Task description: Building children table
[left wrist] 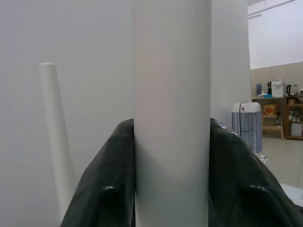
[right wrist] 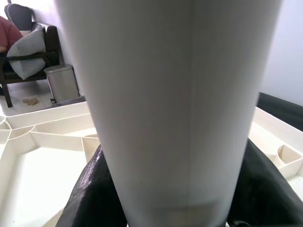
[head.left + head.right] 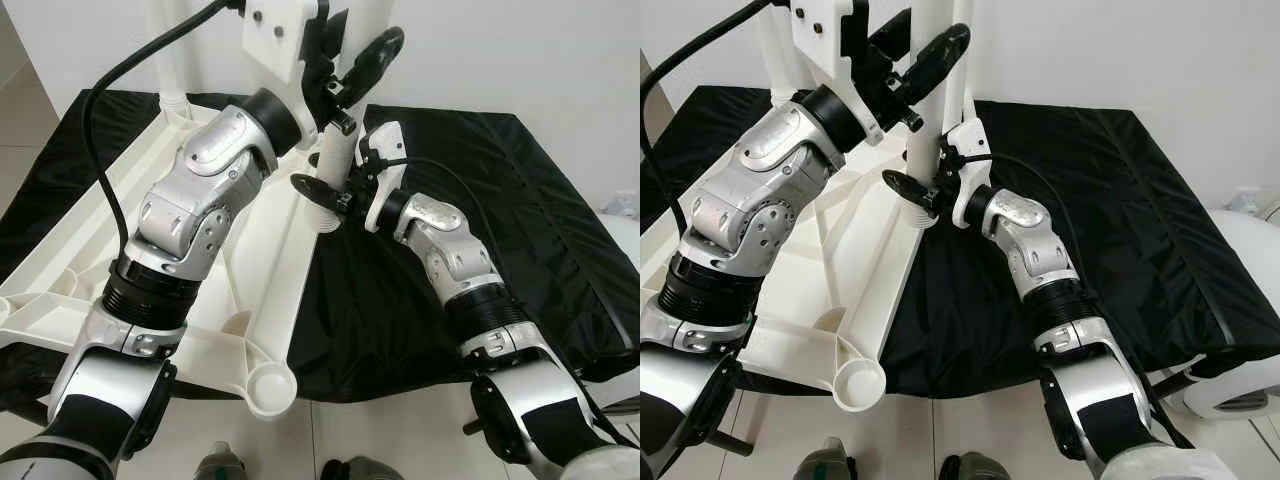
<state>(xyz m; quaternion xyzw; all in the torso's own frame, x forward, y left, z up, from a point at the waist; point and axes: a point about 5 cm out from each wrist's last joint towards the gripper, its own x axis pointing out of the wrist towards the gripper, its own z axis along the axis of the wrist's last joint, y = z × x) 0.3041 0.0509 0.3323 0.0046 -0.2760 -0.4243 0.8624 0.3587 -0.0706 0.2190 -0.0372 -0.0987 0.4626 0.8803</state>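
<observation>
White plastic makes up an upturned child's tabletop (image 3: 215, 345), which is laid ribbed side up on a black sheet (image 3: 470, 190) spread over a table. A round leg socket (image 3: 271, 385) at its near corner is seen empty. A white table leg (image 3: 335, 150) is held upright over the tabletop's right edge, with its foot free. The left gripper (image 3: 350, 80) is clamped high on this leg, its fingers (image 1: 102, 189) pressed against either side. The right gripper (image 3: 335, 190) is clamped low on the same leg, just above the base, with its fingers (image 2: 92, 198) pinching it. A second white leg (image 1: 56, 137) is seen standing behind, against a pale wall. Beyond the tabletop, a metal bin (image 2: 61, 81) and a dark chair (image 2: 28, 52) with a grey cushion are visible.
</observation>
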